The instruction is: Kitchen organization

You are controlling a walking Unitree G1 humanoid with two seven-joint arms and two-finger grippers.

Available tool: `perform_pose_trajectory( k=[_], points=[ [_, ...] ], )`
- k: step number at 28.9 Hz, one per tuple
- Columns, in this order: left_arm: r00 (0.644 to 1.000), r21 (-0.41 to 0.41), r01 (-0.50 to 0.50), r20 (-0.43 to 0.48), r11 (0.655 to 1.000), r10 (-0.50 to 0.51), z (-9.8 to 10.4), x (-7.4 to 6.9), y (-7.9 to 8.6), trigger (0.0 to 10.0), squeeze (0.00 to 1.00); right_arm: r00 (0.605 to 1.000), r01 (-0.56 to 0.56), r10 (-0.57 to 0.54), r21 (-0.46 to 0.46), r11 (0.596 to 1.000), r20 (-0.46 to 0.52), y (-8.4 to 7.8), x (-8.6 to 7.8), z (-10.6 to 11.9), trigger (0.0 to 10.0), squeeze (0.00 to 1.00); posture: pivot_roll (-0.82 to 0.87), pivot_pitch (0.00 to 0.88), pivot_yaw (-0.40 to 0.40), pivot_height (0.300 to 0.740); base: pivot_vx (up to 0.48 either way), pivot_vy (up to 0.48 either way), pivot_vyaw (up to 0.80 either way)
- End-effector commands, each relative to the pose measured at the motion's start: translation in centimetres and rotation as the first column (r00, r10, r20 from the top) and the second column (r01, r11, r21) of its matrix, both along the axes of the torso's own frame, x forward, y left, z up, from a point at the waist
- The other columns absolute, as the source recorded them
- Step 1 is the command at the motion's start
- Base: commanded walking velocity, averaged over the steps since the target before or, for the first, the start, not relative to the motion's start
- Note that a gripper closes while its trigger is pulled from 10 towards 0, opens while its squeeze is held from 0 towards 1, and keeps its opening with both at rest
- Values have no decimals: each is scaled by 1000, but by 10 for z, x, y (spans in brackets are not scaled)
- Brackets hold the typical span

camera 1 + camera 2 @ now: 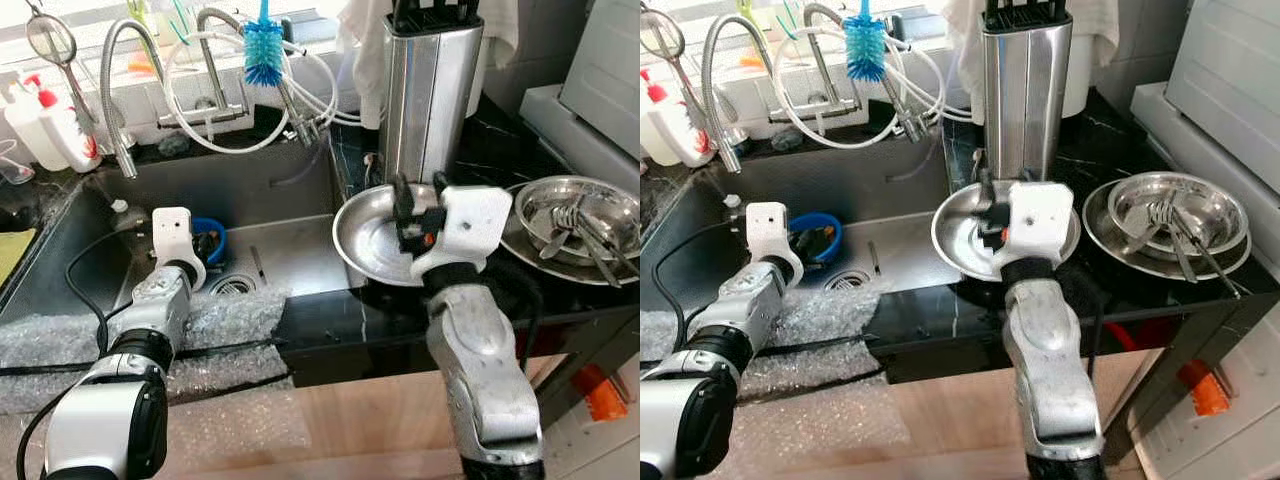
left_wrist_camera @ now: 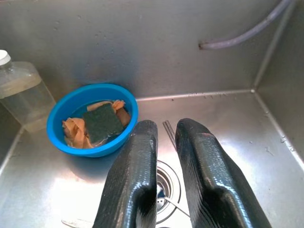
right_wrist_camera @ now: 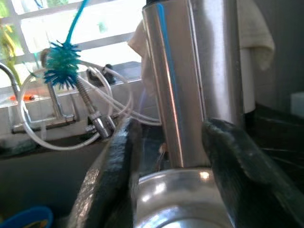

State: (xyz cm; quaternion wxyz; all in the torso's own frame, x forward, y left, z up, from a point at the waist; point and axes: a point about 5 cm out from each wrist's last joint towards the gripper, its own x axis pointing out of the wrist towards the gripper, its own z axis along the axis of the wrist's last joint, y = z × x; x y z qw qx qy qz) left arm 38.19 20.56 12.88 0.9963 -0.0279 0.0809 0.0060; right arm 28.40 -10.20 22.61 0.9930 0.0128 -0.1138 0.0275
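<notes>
Steel plate (image 1: 375,240) sat on the black counter (image 1: 330,320) at the sink's edge, overhanging it slightly, at 12 o'clock from the right arm. Right gripper (image 1: 418,205) was over the plate, fingers apart straddling its far rim; contact could not be told. Just behind at 12 o'clock stood the tall steel knife block (image 1: 425,90). At 3 o'clock a steel bowl (image 1: 575,215) with utensils rested on a larger plate, looking already stacked. At 9 o'clock, in the sink (image 1: 290,190), left gripper (image 2: 164,156) hovered above the drain (image 2: 164,183), fingers nearly together, holding nothing. A blue bowl (image 2: 92,118) with sponge and rag lay beside it. Judged early-to-middle: one plate in hand's reach, sink items left.
</notes>
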Motion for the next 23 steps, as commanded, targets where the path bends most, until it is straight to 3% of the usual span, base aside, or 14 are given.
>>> perform_pose_trajectory(
  k=[1, 8, 12, 15, 16, 17, 18, 21, 22, 23],
  points=[
    [1000, 18, -10, -7, 1000, 10, -2, -2, 3, 10000, 0, 998, 34, -31, 39, 999, -62, -1, -2, 1, 10000, 0, -76, 37, 118, 740, 0, 0, 0],
    [1000, 12, -18, -12, 1000, 18, -5, -3, 3, 10000, 0, 990, 16, -16, -7, 1000, -142, -4, 0, -5, 10000, 0, -77, 35, 112, 740, 0, 0, 0],
    [1000, 9, -13, -4, 1000, 13, -4, -3, 1, 10000, 0, 977, -99, 85, -62, 993, -195, 1, 0, -9, 10000, 0, -77, 35, 112, 740, 0, 0, 0],
    [1000, -7, 2, 7, 1000, -2, -2, -1, -2, 10000, 0, 965, -247, 230, -150, 957, -123, 12, -4, -5, 10000, 0, -78, 30, 115, 740, 0, 0, 0],
    [1000, -11, 14, 12, 1000, -13, -1, -1, -4, 10000, 0, 959, -282, 271, -229, 932, -77, 15, -7, -4, 10000, 0, -80, 29, 115, 740, 0, 0, 0],
    [1000, -11, 14, 12, 1000, -13, -1, -1, -4, 10000, 0, 959, -282, 271, -229, 932, -77, 15, -7, -4, 10000, 0, -80, 29, 115, 740, 0, 0, 0],
    [1000, -13, 23, 16, 1000, -22, 0, 0, -5, 10000, 0, 960, -276, 279, -292, 916, -30, 14, -9, -2, 10000, 0, -80, 29, 115, 740, 0, 0, 0],
    [1000, -13, 24, 17, 1000, -24, 0, 0, -5, 10000, 0, 959, -277, 283, -305, 911, -27, 14, -9, -2, 10000, 0, -80, 29, 115, 740, 0, 0, 0],
    [999, -14, 39, 29, 999, -38, 2, 0, -6, 10000, 0, 956, -285, 294, -305, 909, -16, 4, -10, -8, 10000, 0, -75, 17, 121, 740, 0, 0, 0],
    [999, -14, 39, 29, 999, -38, 2, 0, -6, 10000, 0, 956, -285, 294, -305, 909, -16, 4, -10, -8, 10000, 0, -75, 17, 121, 740, 0, 0, 0]
  ],
)
